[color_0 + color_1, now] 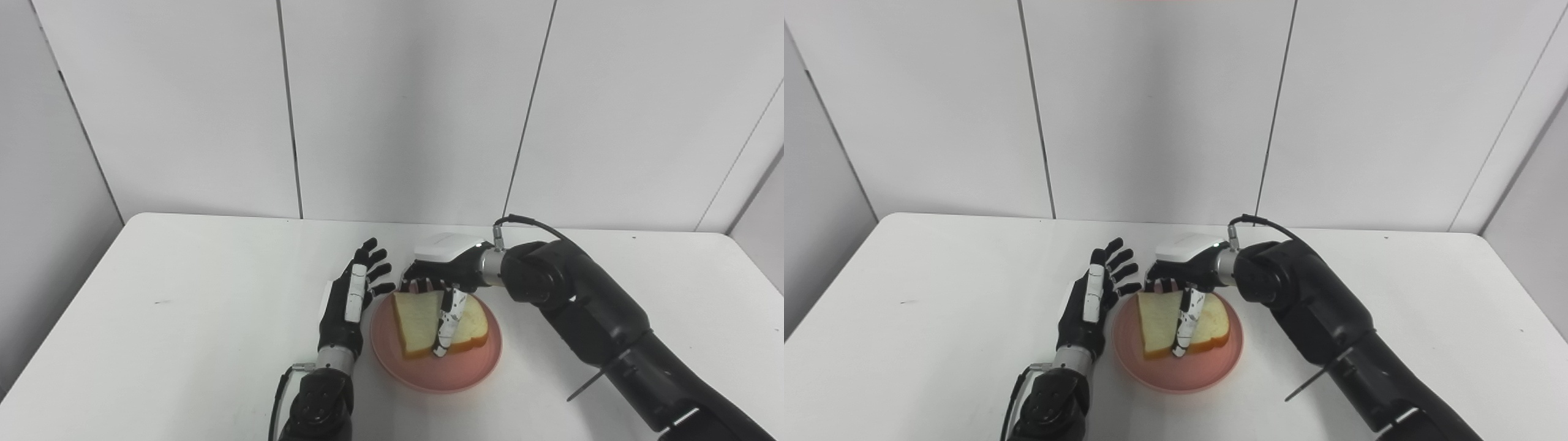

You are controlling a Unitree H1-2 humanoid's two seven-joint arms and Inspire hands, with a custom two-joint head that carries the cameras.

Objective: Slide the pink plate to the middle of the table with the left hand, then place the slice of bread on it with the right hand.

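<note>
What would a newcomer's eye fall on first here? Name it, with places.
The round pink plate near the middle of the white table, bearing a slice of white bread. The right hand reaches over the plate's far edge with one finger across the slice; the left hand stands open beside the plate's left rim.

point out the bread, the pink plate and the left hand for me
bread [416,321], left eye view, on its pale face left of the thumb.
plate [429,375], left eye view, on its bare near rim.
left hand [1087,306], right eye view, on the back of the hand.
</note>
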